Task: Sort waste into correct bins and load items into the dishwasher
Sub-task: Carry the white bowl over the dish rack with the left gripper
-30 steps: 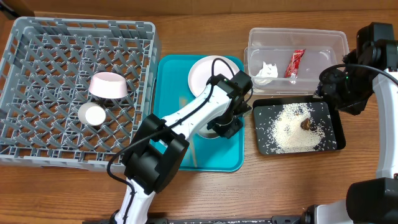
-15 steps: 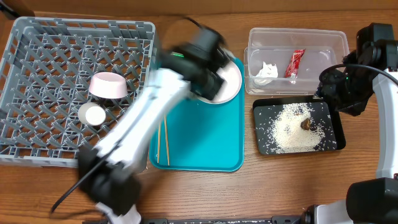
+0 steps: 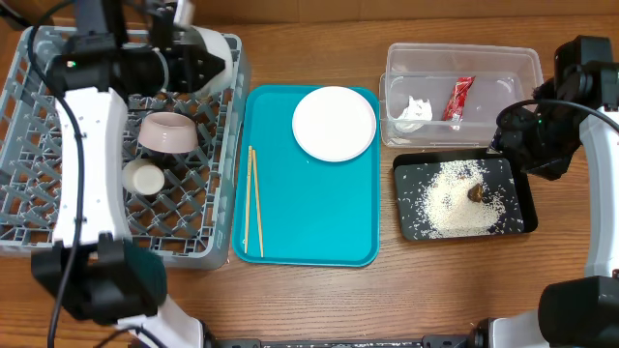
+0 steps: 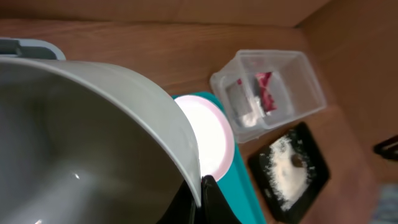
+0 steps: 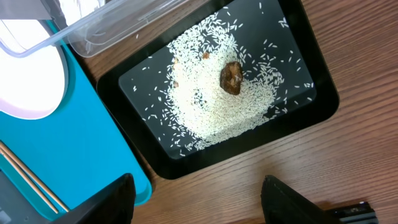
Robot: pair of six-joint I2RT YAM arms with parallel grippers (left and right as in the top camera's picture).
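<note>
My left gripper (image 3: 186, 68) is shut on the rim of the pale grey-green bowl (image 3: 209, 60) and holds it over the back right of the grey dish rack (image 3: 58, 232). In the left wrist view the fingers (image 4: 202, 198) pinch the bowl's rim (image 4: 112, 124). The pinkish bowl (image 3: 169, 131) and the white cup (image 3: 145, 179) sit in the rack. The white plate (image 3: 334, 123) and the two chopsticks (image 3: 253, 198) lie on the teal tray (image 3: 319, 222). My right gripper (image 5: 199, 205) is open and empty just beside the black tray (image 5: 311, 118), which holds rice (image 5: 211, 99) and the brown lump (image 5: 231, 78).
The clear tub (image 3: 462, 60) at the back right holds the red wrapper (image 3: 459, 98) and the white tissue (image 3: 416, 108). The black tray (image 3: 411, 227) lies in front of it. My right arm (image 3: 542, 130) hovers at the black tray's right end.
My left arm has swung from the teal tray to the back of the rack with the grey-green bowl in its grip. The plate and chopsticks are now uncovered. The right arm has not moved.
</note>
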